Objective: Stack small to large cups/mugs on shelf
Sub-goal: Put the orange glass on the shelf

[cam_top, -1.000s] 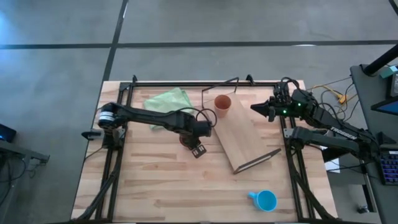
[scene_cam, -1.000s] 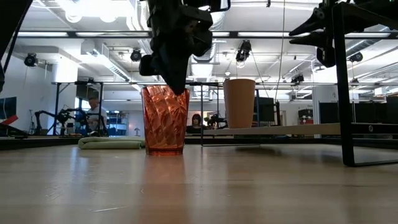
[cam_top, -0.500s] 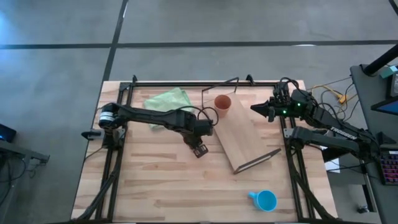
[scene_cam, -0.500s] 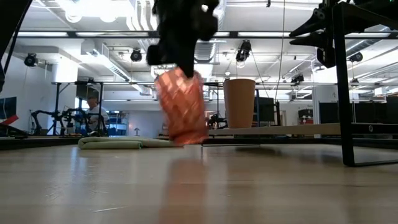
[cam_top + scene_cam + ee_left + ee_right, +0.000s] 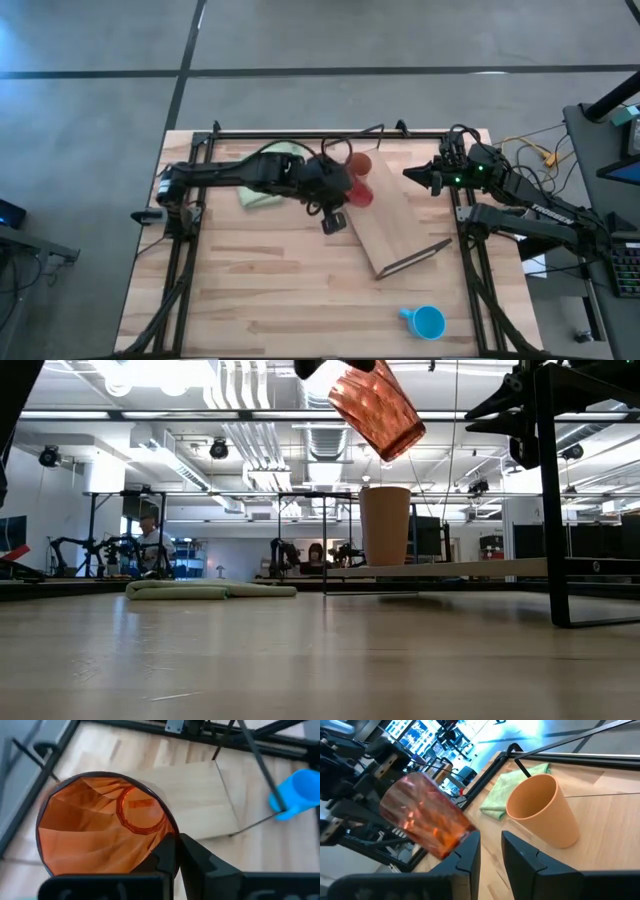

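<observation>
My left gripper is shut on the translucent red-orange cup, held high and tilted just above the opaque tan-orange cup. The tan cup stands upright on its base at the far end of the light wooden shelf board. The blue mug stands on the table near the front right. My right gripper hovers narrowly open and empty at the board's right, pointing at the cups. My left gripper pinches the red-orange cup's wall at the rim, one finger inside the cup and one outside. The fingers come slanting down from the table's left. The cup is lifted clear and tilted, its base pointing down and toward the table's right.
A pale green folded cloth lies at the far left of the board, partly under my left arm. Thin dark wire frames stand at the board's ends. A dark metal frame runs round the table's far and side edges.
My left gripper has lifted the red-orange cup off the table and carried it up and toward the far right, to above the tan cup on the board. The cup, upright on the table a second ago, is now clear of it and tipped.
</observation>
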